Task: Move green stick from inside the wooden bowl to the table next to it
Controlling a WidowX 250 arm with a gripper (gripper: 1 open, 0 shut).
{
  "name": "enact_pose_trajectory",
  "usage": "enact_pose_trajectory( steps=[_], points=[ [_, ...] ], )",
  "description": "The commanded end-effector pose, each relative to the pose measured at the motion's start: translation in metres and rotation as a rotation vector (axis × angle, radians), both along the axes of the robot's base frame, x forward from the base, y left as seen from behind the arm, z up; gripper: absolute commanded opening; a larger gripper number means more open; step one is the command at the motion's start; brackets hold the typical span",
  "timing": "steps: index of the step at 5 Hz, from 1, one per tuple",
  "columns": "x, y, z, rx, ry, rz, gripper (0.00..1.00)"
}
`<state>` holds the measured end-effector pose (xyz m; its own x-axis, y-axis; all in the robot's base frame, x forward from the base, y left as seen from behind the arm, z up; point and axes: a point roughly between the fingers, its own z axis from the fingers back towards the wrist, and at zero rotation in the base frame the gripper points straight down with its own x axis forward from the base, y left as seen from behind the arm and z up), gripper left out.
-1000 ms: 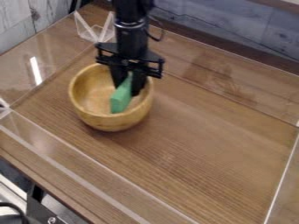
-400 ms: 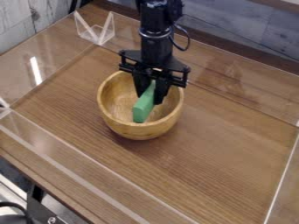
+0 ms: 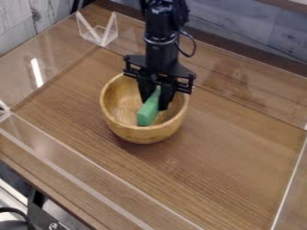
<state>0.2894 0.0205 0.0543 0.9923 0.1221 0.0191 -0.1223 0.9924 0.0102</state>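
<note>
Fingers (image 3: 153,88) hiding green stick (image 3: 147,112) top, wooden bowl (image 3: 124,126)

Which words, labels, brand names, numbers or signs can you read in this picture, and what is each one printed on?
None: no readable text shows on the round tan wooden bowl, the bright green rectangular stick, the black gripper, the brown wood-grain table or its clear acrylic walls.

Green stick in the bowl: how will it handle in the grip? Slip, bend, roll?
The green stick looks like a flat-sided rigid block, so it probably won't bend or roll once set down. It leans tilted in the wooden bowl, pinched near its top by the gripper, so it may pivot.
</note>
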Motion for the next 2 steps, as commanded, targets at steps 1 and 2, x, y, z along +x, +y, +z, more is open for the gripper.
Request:
enact_pose_trajectory(
  steps=[1,2],
  points=[
    [0.0049,0.0038,0.0111,0.01,-0.054,-0.002,0.0],
    [0.0041,0.0066,0.0088,0.015,-0.054,-0.001,0.0]
  ],
)
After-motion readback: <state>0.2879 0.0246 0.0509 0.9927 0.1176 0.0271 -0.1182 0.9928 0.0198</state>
